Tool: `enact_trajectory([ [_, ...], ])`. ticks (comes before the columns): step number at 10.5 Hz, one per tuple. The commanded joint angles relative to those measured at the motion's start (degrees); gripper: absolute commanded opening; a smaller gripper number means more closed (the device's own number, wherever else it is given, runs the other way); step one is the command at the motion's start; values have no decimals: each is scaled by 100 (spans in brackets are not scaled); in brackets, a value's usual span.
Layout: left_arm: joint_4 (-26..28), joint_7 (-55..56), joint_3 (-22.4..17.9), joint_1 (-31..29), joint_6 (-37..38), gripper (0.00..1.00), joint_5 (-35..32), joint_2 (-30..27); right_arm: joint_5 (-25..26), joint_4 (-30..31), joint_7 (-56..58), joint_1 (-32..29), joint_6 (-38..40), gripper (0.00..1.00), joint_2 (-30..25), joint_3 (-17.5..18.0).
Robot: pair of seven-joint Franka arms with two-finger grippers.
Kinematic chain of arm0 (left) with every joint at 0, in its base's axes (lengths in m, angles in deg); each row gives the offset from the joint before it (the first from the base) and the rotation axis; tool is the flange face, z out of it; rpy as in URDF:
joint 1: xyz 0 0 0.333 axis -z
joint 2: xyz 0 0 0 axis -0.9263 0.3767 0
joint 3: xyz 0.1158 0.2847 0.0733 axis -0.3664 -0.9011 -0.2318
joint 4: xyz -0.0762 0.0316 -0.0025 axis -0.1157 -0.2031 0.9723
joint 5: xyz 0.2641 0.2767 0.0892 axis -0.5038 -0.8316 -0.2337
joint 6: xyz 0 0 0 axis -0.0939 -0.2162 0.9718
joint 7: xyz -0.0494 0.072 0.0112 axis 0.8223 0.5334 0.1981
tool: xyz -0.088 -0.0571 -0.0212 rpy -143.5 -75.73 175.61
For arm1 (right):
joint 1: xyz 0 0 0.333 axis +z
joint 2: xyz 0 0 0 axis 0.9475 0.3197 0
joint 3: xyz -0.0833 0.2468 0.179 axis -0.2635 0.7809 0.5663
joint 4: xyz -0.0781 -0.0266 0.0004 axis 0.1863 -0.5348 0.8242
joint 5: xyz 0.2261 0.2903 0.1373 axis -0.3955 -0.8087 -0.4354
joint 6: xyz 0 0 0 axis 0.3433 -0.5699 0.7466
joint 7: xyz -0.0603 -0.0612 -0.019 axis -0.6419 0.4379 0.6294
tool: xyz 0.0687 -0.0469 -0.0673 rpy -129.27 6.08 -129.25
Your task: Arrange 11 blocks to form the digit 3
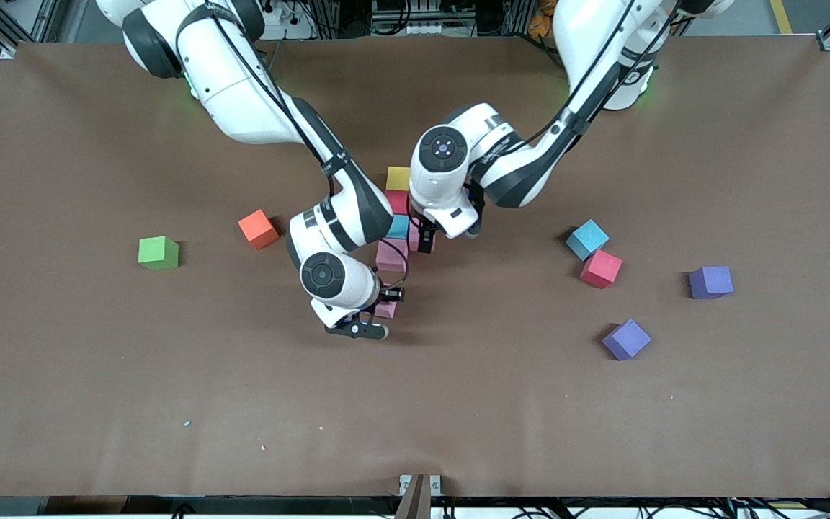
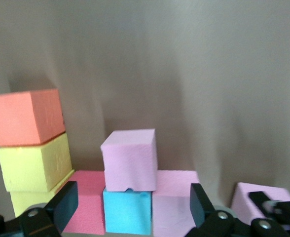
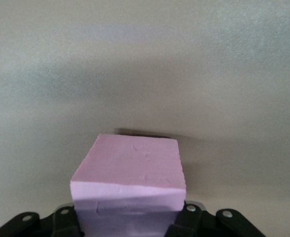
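**Step in hand:** building the digit 3; the column is partly laid and two bars look begun.

1. Green cube (image 1: 158,252), toward the right arm's end of the surface (image 1: 170,404). Not part of the figure.
2. Orange cube (image 1: 258,228), loose, near the green one.
3. Right gripper (image 1: 375,312): jaws closed on a pink cube (image 3: 130,173), low at the camera end of the column.
4. Column: yellow cube (image 1: 398,177), red cube (image 1: 396,202), light blue cube (image 1: 398,227), second pink cube (image 1: 391,254), touching in line.
5. Left gripper (image 1: 426,241): jaws wide open, well above a third pink cube (image 2: 130,160) beside the column, gripping nothing.
6. Loose, toward the left arm's end: light blue (image 1: 587,238), red (image 1: 600,268), two purple (image 1: 625,339) (image 1: 710,281).

**Next move, judged:** seat the held cube flush against the column, then let go.

**Containers:** none in view.
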Motion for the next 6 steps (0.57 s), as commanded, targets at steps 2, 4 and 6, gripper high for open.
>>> enact_trajectory([
  [2, 325, -1716, 26, -804, 745, 100, -99, -508, -73, -181, 60, -12, 101, 0, 96, 129],
  [4, 281, -3350, 26, -1454, 993, 100, -99, -544, 6, -172, 78, 31, 136, 0, 87, 129],
  [6, 272, -4348, -9, -2096, 1081, 100, -151, -570, 15, -181, 69, 49, 311, 0, 87, 129],
])
